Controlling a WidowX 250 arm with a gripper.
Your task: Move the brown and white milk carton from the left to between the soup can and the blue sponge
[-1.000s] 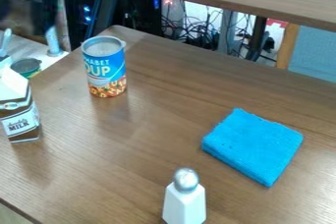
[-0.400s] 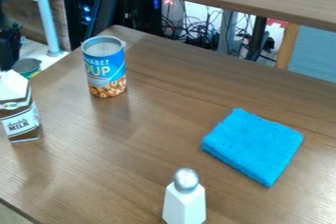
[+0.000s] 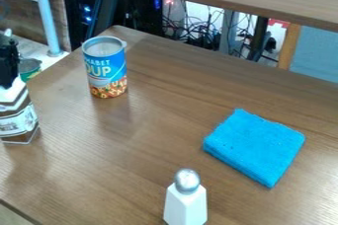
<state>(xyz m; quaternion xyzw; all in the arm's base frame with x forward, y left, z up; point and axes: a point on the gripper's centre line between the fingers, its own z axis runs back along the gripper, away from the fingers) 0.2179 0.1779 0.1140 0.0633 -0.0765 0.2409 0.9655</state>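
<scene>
Milk carton [image 3: 18, 123], boxy, peaked, is under the gripper [image 3: 8, 81], whose grip I can't tell.

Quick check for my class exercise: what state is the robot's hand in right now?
Hand: at the carton's top; whether open, closed or holding it cannot be told.
</scene>
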